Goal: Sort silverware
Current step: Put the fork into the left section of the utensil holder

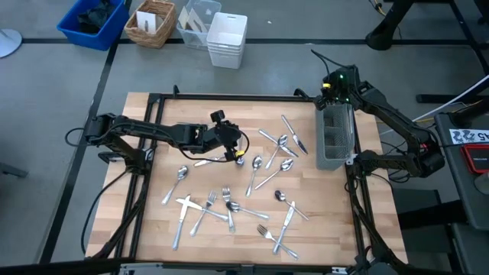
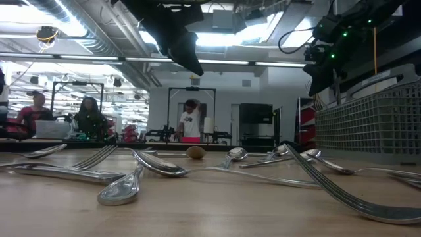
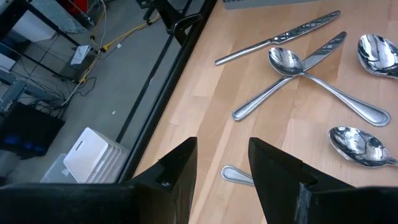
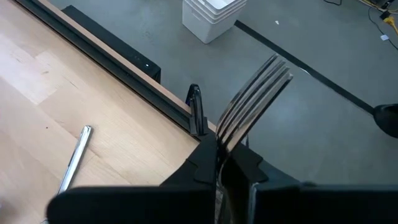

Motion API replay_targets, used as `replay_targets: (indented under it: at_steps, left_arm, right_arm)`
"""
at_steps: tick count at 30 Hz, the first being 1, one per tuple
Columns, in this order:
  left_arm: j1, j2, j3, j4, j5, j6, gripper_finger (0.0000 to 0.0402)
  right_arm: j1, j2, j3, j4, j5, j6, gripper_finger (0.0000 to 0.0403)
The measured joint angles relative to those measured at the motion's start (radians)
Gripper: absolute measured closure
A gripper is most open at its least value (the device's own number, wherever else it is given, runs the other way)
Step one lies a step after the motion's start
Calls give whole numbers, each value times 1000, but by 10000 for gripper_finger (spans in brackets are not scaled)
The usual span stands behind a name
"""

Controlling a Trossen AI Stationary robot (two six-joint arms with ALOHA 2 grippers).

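Silverware lies scattered flat on the wooden table (image 1: 153, 229): forks, spoons and knives (image 1: 267, 164). A dark wire-mesh caddy (image 1: 336, 137) stands at the right edge. My right gripper (image 4: 219, 155) hovers by the caddy's far end (image 1: 330, 85), shut on a fork (image 4: 258, 87). My left gripper (image 3: 222, 152) hangs open over the table's middle (image 1: 240, 151). A spoon handle's end (image 3: 236, 176) lies on the wood below the gap. Three spoons and two knives (image 3: 298, 62) lie just beyond it. My right gripper pinches the fork between its two fingers just behind the tines (image 4: 222, 142). The fingers hide the handle. The tines stick out past the fingertips along the fingers' line, toward the table's far edge. The fork is lifted clear of table and caddy.
A black frame (image 1: 229, 97) runs around the table. On the floor beyond the far edge stand a blue bin (image 1: 92, 21), a wicker basket (image 1: 150, 23), a clear bin (image 1: 195, 21) and a white bin (image 1: 227, 40). People show in the room behind (image 2: 191, 122).
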Motion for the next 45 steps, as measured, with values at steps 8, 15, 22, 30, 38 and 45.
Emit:
replay_targets:
  at_steps: [8, 15, 22, 30, 38, 45]
  left_arm:
    - [0, 0, 0, 0, 0, 0, 263]
    - [0, 0, 0, 0, 0, 0, 263]
    - [0, 0, 0, 0, 0, 0, 263]
    - [0, 0, 0, 0, 0, 0, 263]
    - [0, 0, 0, -5, 0, 0, 263]
    - [4, 0, 0, -37, 0, -13, 263]
  right_arm:
    - [0, 2, 19, -34, -1, 0, 353]
    - [-2, 3, 80, -146, 2, 0, 291]
    - [-1, 4, 138, -268, 30, 1, 289]
    - [-1, 3, 244, -372, 45, 0, 301]
    - [-1, 3, 302, -404, 35, 1, 301]
    - [-1, 3, 302, -405, -32, 1, 301]
